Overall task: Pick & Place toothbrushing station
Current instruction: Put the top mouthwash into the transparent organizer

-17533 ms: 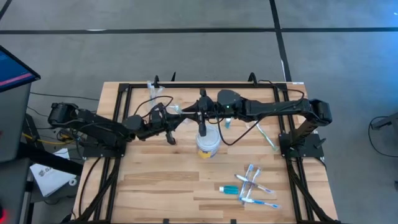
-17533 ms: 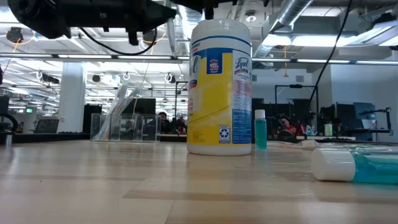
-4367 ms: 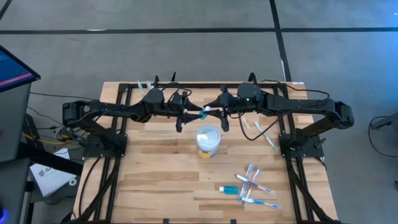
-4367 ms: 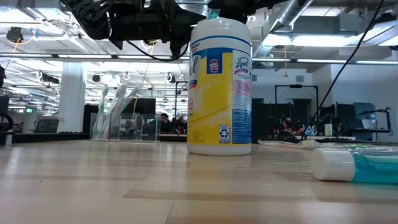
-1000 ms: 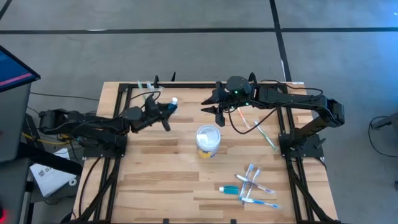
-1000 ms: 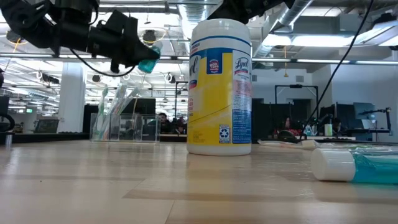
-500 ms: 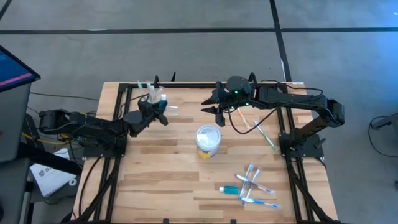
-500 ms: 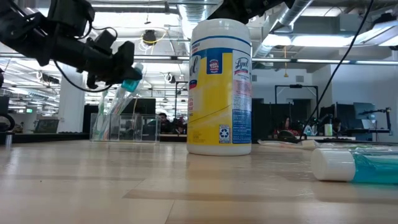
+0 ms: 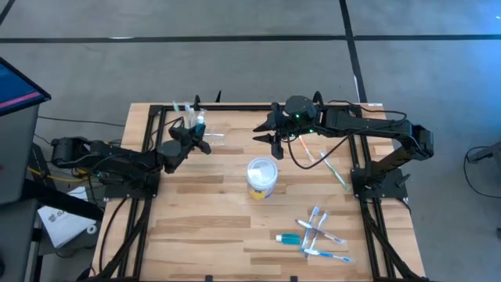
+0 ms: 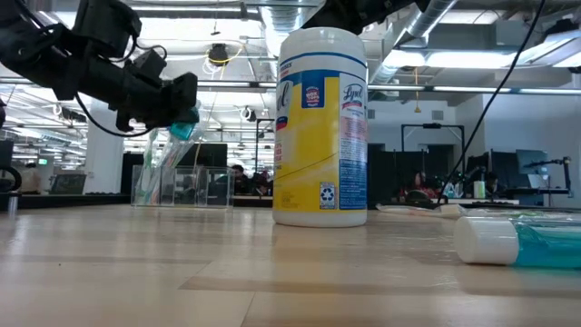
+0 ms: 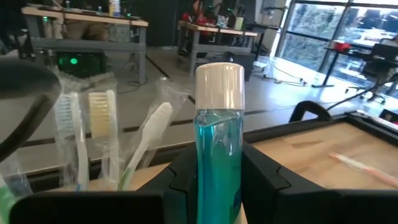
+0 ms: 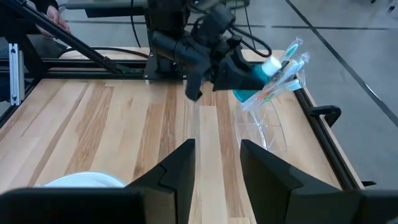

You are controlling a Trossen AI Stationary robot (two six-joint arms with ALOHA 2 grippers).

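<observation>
Low view: nearest me a mouthwash bottle (image 10: pixel 522 243) lies lower right; mid-frame stands the Lysol wipes tub (image 10: pixel 321 127); upper left my left gripper (image 10: pixel 172 102) pinches a small teal bottle (image 10: pixel 184 128) above the toothbrushing station (image 10: pixel 182 184) at far left; my right gripper (image 12: pixel 216 163) hangs empty, fingers parted.

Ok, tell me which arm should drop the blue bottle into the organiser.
Left. The left gripper already holds the blue bottle right by the organiser. The right gripper is open and empty, farther off across the table.
</observation>
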